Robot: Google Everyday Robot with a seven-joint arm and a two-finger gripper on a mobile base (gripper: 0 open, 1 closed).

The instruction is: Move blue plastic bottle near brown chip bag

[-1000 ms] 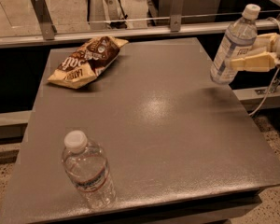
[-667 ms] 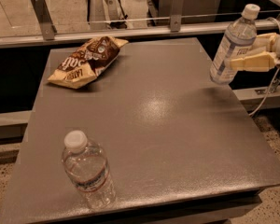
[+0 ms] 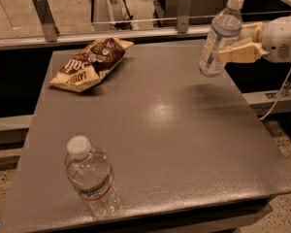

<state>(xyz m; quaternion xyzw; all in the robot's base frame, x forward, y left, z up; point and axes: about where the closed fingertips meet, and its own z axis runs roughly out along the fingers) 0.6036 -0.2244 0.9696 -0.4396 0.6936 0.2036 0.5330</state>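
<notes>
The blue plastic bottle (image 3: 220,36), tall and slim with a white cap and a pale label, hangs tilted in the air over the table's far right corner. My gripper (image 3: 233,46) reaches in from the right, and its cream fingers are shut around the bottle's middle. The bottle's base is well above the table. The brown chip bag (image 3: 91,63), dark brown with tan-yellow edges, lies flat at the far left of the table, about a bottle's length and more to the left of the held bottle.
A squat clear bottle (image 3: 91,176) with a thin red-blue label band stands near the front left edge of the grey table (image 3: 174,130). A metal rail (image 3: 136,30) with upright posts runs behind the table. A cable hangs at the right.
The bottle and my gripper have risen slightly and shifted a little to the left. The chip bag and the squat bottle have not moved.
</notes>
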